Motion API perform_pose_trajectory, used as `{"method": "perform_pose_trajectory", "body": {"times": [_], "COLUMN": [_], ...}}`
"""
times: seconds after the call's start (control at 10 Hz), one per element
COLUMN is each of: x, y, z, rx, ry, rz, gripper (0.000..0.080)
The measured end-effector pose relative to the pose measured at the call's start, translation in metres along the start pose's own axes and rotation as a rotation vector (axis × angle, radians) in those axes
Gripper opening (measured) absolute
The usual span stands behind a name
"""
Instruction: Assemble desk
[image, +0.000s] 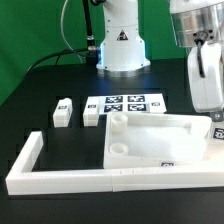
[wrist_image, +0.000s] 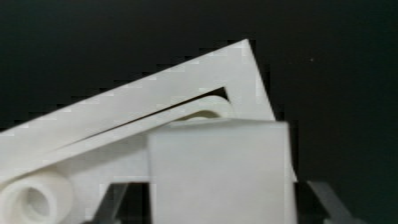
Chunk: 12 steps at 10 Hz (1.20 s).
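The white tray-like desk top (image: 160, 142) lies on the black table, with a round post (image: 117, 122) standing at its corner on the exterior view's left. My gripper (image: 203, 55) hangs above the top's near corner on the exterior view's right and is shut on a white block leg (image: 205, 90), held upright on that corner. In the wrist view the leg (wrist_image: 217, 165) sits between my dark fingers (wrist_image: 128, 197), with the top's corner rim (wrist_image: 196, 85) and a round hole (wrist_image: 32, 196) below it. Two loose legs (image: 63, 112) (image: 92, 113) stand to the exterior view's left. The held leg's tag shows by the top's edge on the exterior view's right.
The marker board (image: 125, 103) lies behind the desk top. Long white frame bars (image: 70, 180) run along the front and up the exterior view's left side (image: 28, 152). The robot base (image: 122, 45) stands at the back.
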<state>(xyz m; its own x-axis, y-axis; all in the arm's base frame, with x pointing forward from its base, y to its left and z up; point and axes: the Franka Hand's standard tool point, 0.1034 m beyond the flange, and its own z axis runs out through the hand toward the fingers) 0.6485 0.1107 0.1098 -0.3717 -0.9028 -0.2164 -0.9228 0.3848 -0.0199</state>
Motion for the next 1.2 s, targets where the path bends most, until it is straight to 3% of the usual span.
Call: {"method": "perform_pose_trajectory", "body": {"times": [0.1, 0.2, 0.3, 0.4, 0.5, 0.7, 0.9, 1.2], "x": [0.000, 0.000, -0.001, -0.003, -0.013, -0.028, -0.023, -0.024], "y": [0.000, 0.001, 0.001, 0.002, 0.004, 0.008, 0.011, 0.011], "z": [0.000, 0.001, 0.001, -0.001, -0.014, -0.055, -0.042, -0.042], "rx": [0.000, -0.003, -0.003, -0.001, 0.012, 0.037, 0.026, 0.026], "ry": [0.000, 0.001, 0.001, -0.002, -0.013, -0.040, -0.030, -0.030], "rz": [-0.016, -0.025, -0.033, -0.042, -0.069, -0.121, -0.122, -0.143], "gripper": [0.0291, 0.0379, 0.0554, 0.0554, 0.0633, 0.0644, 0.0649, 0.0649]}}
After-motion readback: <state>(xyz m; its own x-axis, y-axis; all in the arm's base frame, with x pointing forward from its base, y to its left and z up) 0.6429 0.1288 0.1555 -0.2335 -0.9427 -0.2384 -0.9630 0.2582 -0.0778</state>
